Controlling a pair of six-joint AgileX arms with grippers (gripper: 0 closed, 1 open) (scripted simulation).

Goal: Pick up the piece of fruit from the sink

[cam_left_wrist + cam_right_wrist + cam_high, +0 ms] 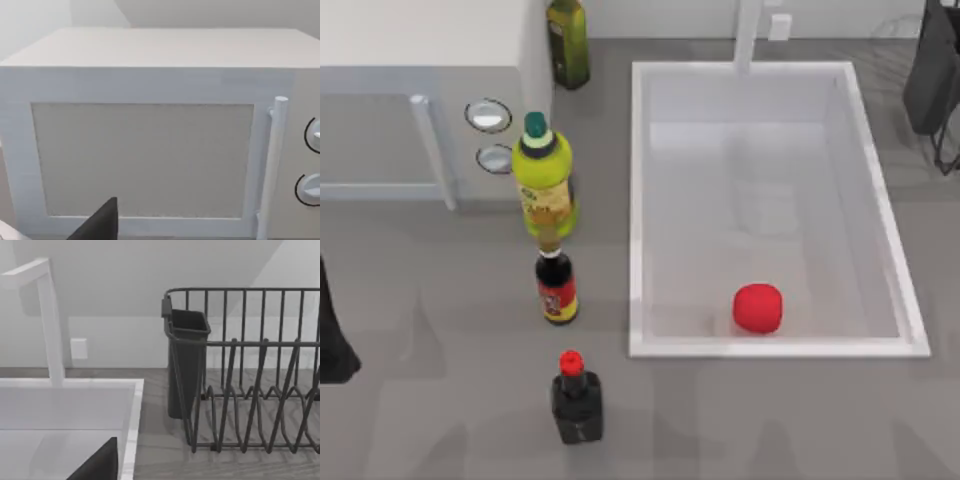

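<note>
The piece of fruit (758,307), a small bright red rounded lump, lies on the pale bottom of the sink (770,348), near its front rim and slightly left of the middle. The white faucet (748,35) stands at the sink's far short edge. My left arm (332,340) is parked at the table's left edge, far from the sink. A dark part of my left gripper (100,225) faces the microwave. A dark part of my right gripper (100,462) shows at the bottom of its wrist view.
A white microwave (420,90) stands at the back left. Left of the sink stand a yellow-green bottle (544,185), a dark bottle with a red label (557,285), a black bottle with a red cap (576,398) and an olive bottle (568,40). A dark dish rack (250,380) stands right of the sink.
</note>
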